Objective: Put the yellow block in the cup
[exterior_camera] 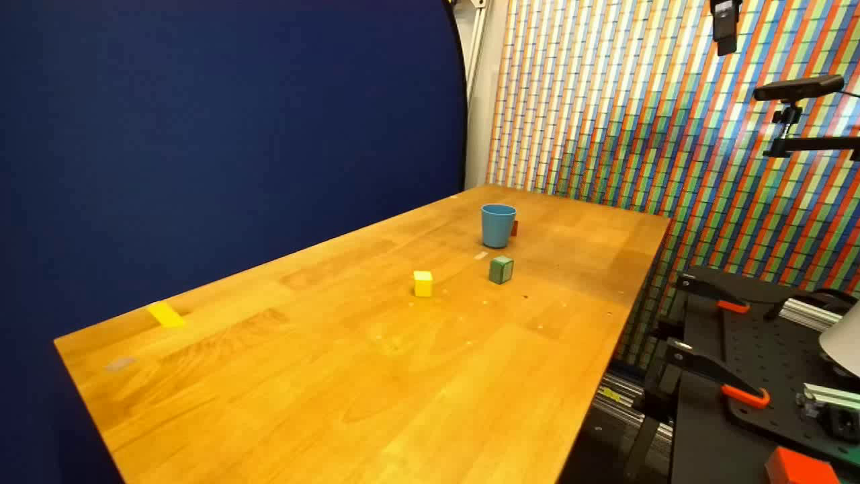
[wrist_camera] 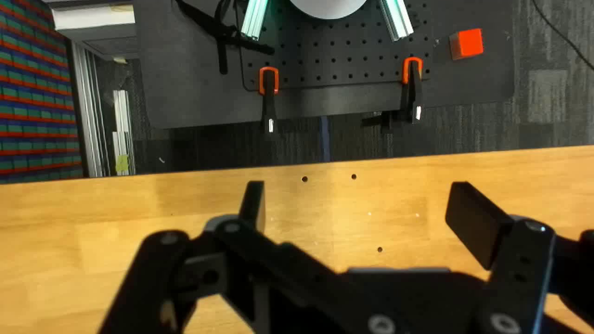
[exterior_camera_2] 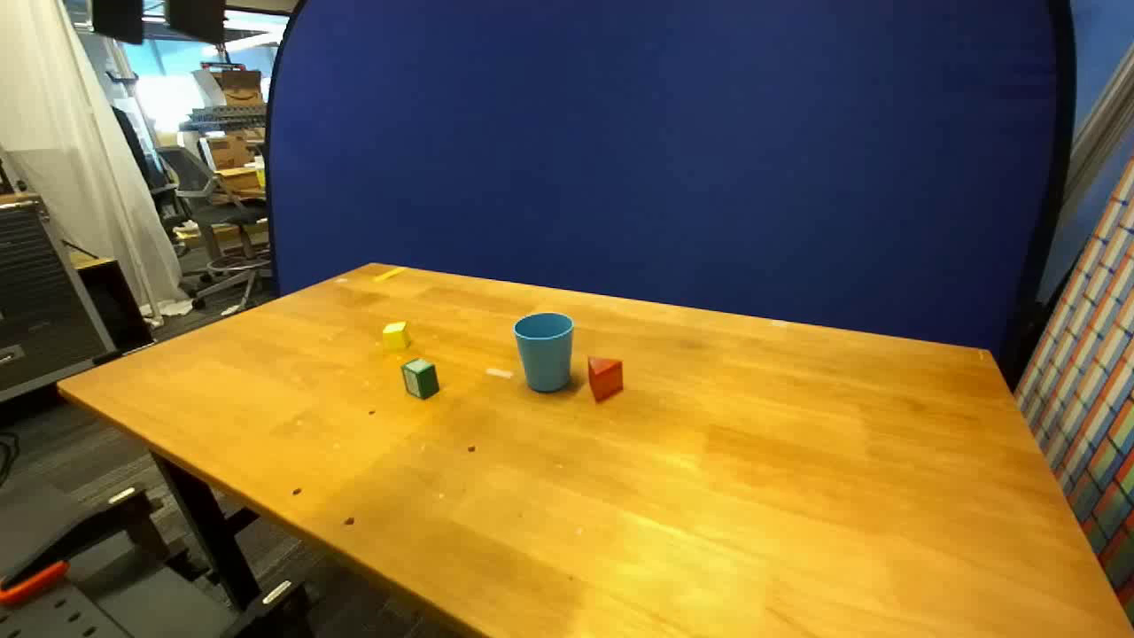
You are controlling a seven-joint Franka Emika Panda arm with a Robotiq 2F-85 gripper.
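Note:
The yellow block [exterior_camera: 423,284] is a small bright cube standing on the wooden table. It also shows in an exterior view [exterior_camera_2: 396,336]. The cup [exterior_camera: 498,227] is blue-teal, upright and open at the top. It stands apart from the yellow block, and also shows in an exterior view [exterior_camera_2: 545,354]. My gripper [wrist_camera: 359,208] is open with nothing between its fingers in the wrist view, above the table's edge. Its finger ends show at the top of an exterior view [exterior_camera_2: 158,21], well above the table. Block and cup are out of the wrist view.
A dark green block [exterior_camera: 501,269] stands near the yellow block and the cup. A red wedge-shaped block [exterior_camera_2: 606,378] stands close beside the cup. A flat yellow tape strip [exterior_camera: 166,314] lies at the table's edge. Black clamps with orange ends [wrist_camera: 269,81] sit on the robot's base.

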